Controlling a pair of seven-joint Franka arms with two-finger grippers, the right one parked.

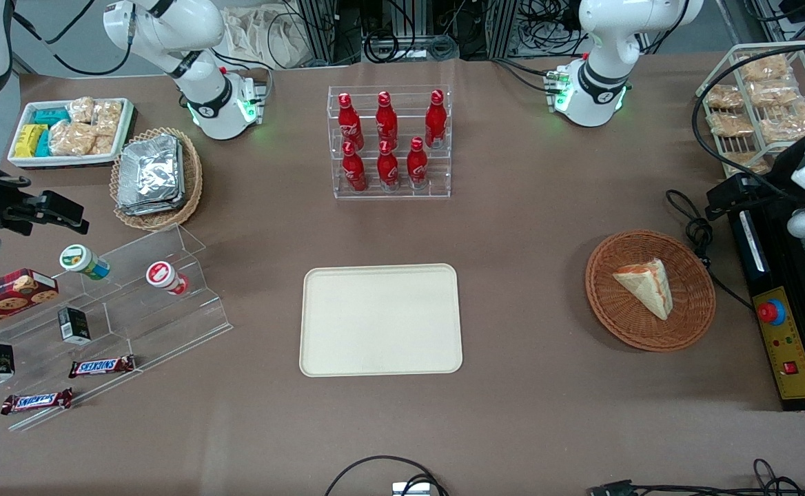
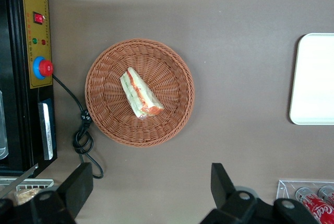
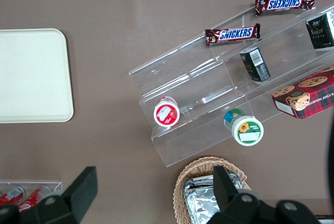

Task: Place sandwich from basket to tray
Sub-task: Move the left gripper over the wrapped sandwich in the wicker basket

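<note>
With our hand wide open, holding nothing, above the worktop beside the basket, we should centre over the sandwich inside, straddling its long sides before descending.

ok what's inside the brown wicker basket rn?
One wrapped sandwich lies in the basket; nothing else shows on its weave. The patch under the sandwich is hidden. The gripper hangs open, away from it, touching nothing.

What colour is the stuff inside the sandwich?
Orange-red and green layers in the sandwich, clearest in the left wrist view; the open gripper hangs above.
</note>
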